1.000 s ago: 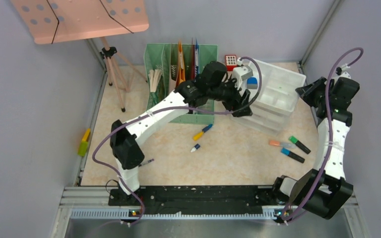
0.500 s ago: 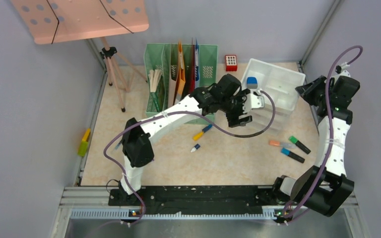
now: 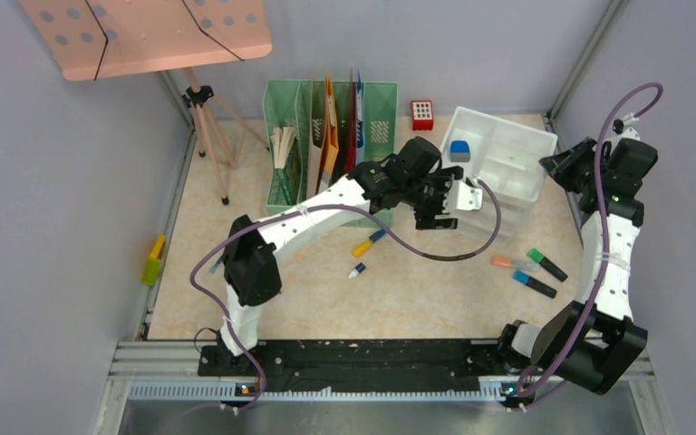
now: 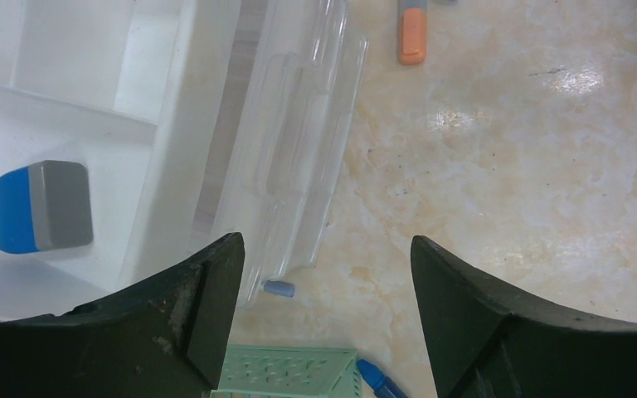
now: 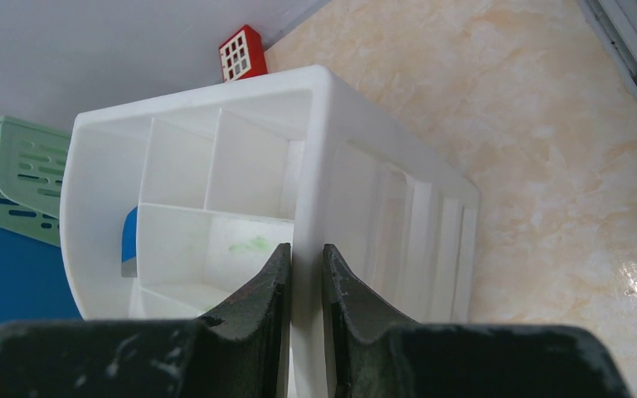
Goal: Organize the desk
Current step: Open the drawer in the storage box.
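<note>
The beige marble desk (image 3: 417, 294) holds a white drawer organizer (image 3: 507, 163) at the back right. A blue and grey eraser (image 3: 459, 150) lies in its back-left compartment, and shows in the left wrist view (image 4: 41, 206) and partly in the right wrist view (image 5: 129, 245). My left gripper (image 3: 439, 210) is open and empty, hovering above the organizer's clear drawer fronts (image 4: 299, 149); in its own view (image 4: 323, 249) the jaws stand wide apart. My right gripper (image 3: 562, 168) is shut on the organizer's right wall (image 5: 307, 166).
A green file holder (image 3: 326, 136) stands at the back, a red cube (image 3: 422, 113) beside it. A yellow-blue pen (image 3: 370, 241), a small white pen (image 3: 356, 270), an orange highlighter (image 3: 505, 262), green (image 3: 546, 264) and blue (image 3: 535, 284) markers lie loose. A pink music stand (image 3: 145, 32) is back left.
My left gripper has turned and come lower at the organizer's front side. The eraser now lies free in its compartment. The right arm has not moved.
</note>
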You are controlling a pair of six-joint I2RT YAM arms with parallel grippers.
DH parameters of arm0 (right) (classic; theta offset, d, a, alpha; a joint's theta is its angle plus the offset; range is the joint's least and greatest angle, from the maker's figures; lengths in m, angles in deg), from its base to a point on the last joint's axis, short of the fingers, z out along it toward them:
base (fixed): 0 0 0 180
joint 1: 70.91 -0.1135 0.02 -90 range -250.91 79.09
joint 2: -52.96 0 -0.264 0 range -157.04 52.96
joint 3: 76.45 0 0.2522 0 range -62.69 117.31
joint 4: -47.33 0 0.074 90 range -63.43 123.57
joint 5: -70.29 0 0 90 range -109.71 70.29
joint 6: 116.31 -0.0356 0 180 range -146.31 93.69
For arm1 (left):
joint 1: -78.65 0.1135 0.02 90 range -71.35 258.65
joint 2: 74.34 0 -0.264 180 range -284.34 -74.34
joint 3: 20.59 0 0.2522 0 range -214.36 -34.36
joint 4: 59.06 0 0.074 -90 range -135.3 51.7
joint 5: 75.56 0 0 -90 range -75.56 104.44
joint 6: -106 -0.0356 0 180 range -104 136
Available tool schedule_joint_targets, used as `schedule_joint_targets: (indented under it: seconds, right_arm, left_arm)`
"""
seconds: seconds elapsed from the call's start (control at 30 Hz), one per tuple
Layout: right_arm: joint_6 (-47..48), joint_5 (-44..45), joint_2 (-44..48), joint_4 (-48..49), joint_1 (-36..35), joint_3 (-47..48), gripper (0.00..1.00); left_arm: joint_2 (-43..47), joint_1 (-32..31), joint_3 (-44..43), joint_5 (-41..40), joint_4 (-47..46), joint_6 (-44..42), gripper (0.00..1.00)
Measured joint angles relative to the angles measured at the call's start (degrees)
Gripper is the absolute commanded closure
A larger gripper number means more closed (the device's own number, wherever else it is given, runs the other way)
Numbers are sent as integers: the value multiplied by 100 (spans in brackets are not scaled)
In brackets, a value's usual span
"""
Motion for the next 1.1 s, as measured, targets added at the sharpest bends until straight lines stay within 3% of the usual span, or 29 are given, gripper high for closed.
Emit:
schedule_joint_targets:
  seconds: [1.1]
  right_arm:
    - [7,-13,-2,7,0,-2,100]
  left_arm:
    - [-243,-90,-81,-262,-345,-686,20]
